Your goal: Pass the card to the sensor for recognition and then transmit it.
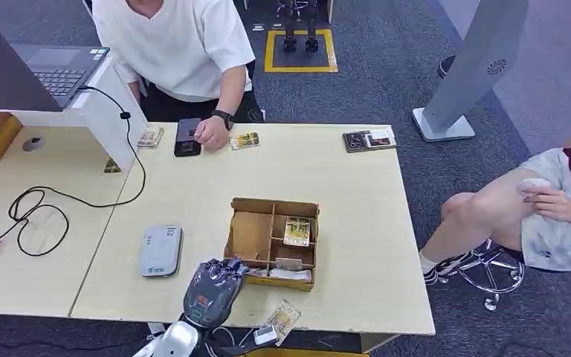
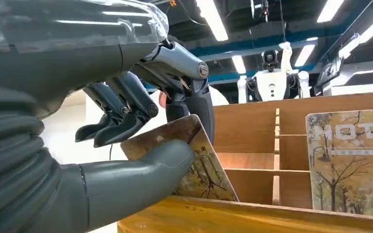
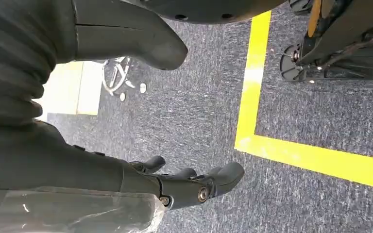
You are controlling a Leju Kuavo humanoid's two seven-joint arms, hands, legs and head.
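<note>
My left hand (image 1: 213,286) is at the near left corner of the brown partitioned card box (image 1: 253,234). In the left wrist view this hand (image 2: 126,121) pinches a tree-printed card (image 2: 199,165) between thumb and fingers, tilted inside the box (image 2: 252,121). A second card of the same print (image 2: 354,165) stands in a neighbouring compartment, seen from the head view as card (image 1: 297,231). The grey-white sensor (image 1: 160,251) lies flat on the table, left of the box. My right hand (image 3: 102,160) hangs over the carpet with fingers apart, holding nothing.
A loose card (image 1: 282,321) lies at the table's near edge. A person in a white shirt (image 1: 175,44) rests a hand by a black phone (image 1: 187,137) at the far edge. A laptop (image 1: 59,71) and cable (image 1: 37,204) are left; a seated person (image 1: 535,208) is right.
</note>
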